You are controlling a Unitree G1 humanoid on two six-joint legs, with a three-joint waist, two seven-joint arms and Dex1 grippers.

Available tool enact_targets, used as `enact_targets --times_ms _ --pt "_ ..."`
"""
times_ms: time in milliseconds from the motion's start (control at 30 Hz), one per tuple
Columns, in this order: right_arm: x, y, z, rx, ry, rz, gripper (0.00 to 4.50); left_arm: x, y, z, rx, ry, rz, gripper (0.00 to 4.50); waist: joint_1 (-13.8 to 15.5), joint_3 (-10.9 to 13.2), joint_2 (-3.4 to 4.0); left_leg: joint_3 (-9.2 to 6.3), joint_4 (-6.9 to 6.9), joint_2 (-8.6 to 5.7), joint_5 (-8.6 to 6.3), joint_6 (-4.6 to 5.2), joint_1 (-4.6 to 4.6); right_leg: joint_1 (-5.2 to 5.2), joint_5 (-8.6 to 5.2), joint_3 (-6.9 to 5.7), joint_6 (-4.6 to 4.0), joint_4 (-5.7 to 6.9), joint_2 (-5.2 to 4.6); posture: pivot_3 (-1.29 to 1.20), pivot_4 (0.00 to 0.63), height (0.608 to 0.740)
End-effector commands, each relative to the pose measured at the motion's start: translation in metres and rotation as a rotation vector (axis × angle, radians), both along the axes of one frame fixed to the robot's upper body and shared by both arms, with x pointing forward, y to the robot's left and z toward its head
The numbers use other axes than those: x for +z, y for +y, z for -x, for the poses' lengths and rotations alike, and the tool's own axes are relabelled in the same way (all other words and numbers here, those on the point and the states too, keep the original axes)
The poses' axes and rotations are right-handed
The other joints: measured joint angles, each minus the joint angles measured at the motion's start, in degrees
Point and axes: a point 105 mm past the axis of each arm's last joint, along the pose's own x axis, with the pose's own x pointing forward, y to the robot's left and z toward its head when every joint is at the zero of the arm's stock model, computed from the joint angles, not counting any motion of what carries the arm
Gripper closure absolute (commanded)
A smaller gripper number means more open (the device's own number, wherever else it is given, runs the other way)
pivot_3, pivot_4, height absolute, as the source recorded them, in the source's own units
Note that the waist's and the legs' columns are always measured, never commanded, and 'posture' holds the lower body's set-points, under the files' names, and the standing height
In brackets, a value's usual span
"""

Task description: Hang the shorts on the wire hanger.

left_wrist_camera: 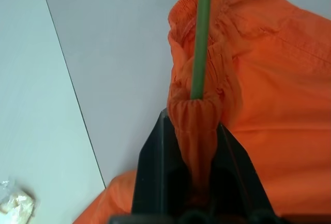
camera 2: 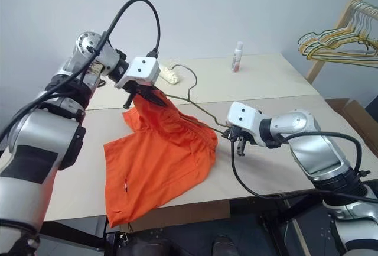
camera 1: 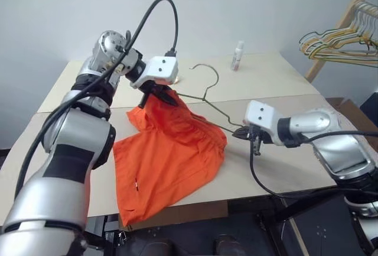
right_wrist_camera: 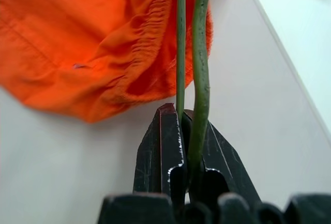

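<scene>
- While the left gripper (camera 1: pixel 158 92) is pinching shut on a bunch of the gathered waistband of the shorts (camera 1: pixel 171 155), it is holding that corner raised above the desk (camera 1: pixel 277 167), with the wire running straight out past its tips.
- Across from it, the right gripper (camera 1: pixel 243 132) is clamping shut on the end corner of the wire hanger (camera 1: pixel 208 97), two strands of wire passing between its fingers.
- The hanger's long axis is running from the right gripper up toward the left one, its hook pointing to the far side of the desk.
- Most of the shorts are lying spread on the desk, nearer the left arm.
- The left arm is reaching forward and angling down; the right forearm is lying low, pointing inward.
- Judging from this, the next move is letting go of the hanger with the right gripper and reaching it down to the near side of the shorts.
</scene>
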Motion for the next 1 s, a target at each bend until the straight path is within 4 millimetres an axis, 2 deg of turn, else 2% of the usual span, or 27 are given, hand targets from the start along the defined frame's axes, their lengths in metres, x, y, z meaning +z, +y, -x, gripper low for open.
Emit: enact_targets --times_ms 33,133,267,367,400,500,533,633,767,933,1000 --pt "0.016 0.000 0.001 0.026 -0.069 -0.028 3.68 0.012 0.016 0.000 0.023 -0.040 0.024 4.50 -0.2 0.0 0.00 0.00 0.00 0.00 0.00 0.00 0.00 -0.01 0.00 0.00 0.00 0.01 0.00 0.01 0.000 0.740" --pt "0.027 -0.011 0.000 -0.020 -0.078 -0.087 2.67 0.017 0.020 0.000 0.043 -0.045 0.064 4.50 -0.2 0.0 0.00 -0.01 0.03 0.01 -0.01 0.01 0.01 0.01 0.00 -0.01 0.00 0.02 0.02 0.02 0.000 0.740" --pt "0.044 -0.047 -0.001 -0.182 -0.091 -0.240 1.35 0.022 0.028 -0.001 0.070 -0.055 0.114 4.50 0.7 0.0 -0.01 -0.09 0.14 -0.01 -0.04 0.06 -0.07 0.04 0.00 -0.09 0.00 0.00 -0.02 0.03 0.000 0.740" --pt "0.027 -0.068 0.008 -0.321 0.009 -0.321 0.34 0.021 0.037 -0.002 0.104 -0.061 0.126 4.50 1.0 0.0 -0.02 -0.11 0.16 -0.02 -0.06 0.11 -0.08 0.07 0.00 -0.12 0.01 0.00 -0.03 0.04 0.000 0.740" --pt "0.022 -0.069 0.013 -0.340 0.047 -0.348 0.34 0.021 0.039 -0.002 0.113 -0.061 0.132 4.50 1.0 0.0 -0.02 -0.10 0.16 -0.03 -0.06 0.11 -0.08 0.06 0.00 -0.11 0.00 0.01 -0.04 0.04 0.000 0.740" --pt "-0.008 -0.048 0.028 -0.340 0.143 -0.442 0.34 0.022 0.042 -0.001 0.118 -0.049 0.158 4.50 0.8 0.0 -0.05 -0.10 0.18 0.00 -0.07 0.11 -0.05 0.08 0.00 -0.10 0.00 0.08 -0.01 0.04 0.000 0.740" --pt "-0.020 -0.037 0.030 -0.337 0.160 -0.459 0.34 0.020 0.043 -0.001 0.119 -0.047 0.159 4.50 0.6 0.0 -0.05 -0.12 0.17 0.02 -0.07 0.11 0.00 0.11 0.00 -0.09 0.00 0.09 0.02 0.04 0.000 0.740" --pt "-0.040 -0.009 0.029 -0.331 0.189 -0.543 0.34 0.017 0.043 0.000 0.117 -0.044 0.158 4.50 0.0 0.0 -0.04 -0.03 0.17 0.02 -0.07 0.12 0.15 0.16 -0.01 0.08 0.01 0.21 0.04 0.04 0.000 0.740" --pt "-0.051 0.019 0.019 -0.315 0.172 -0.584 0.34 0.016 0.042 0.000 0.120 -0.039 0.155 4.50 0.0 0.0 -0.04 -0.03 0.17 -0.01 -0.07 0.12 0.18 0.16 -0.02 0.09 0.03 0.22 0.04 0.05 0.000 0.740" --pt "-0.058 0.034 0.004 -0.332 0.196 -0.627 0.34 0.017 0.043 0.000 0.124 -0.041 0.154 4.50 0.2 0.0 -0.04 -0.05 0.17 -0.04 -0.06 0.10 0.17 0.15 -0.02 0.05 0.04 0.20 0.01 0.06 0.000 0.740" --pt "-0.056 0.037 -0.002 -0.353 0.243 -0.711 0.71 0.017 0.044 0.000 0.125 -0.042 0.154 4.50 0.2 0.0 -0.04 -0.05 0.17 -0.04 -0.06 0.09 0.18 0.15 -0.02 0.05 0.04 0.21 0.01 0.06 0.000 0.740"
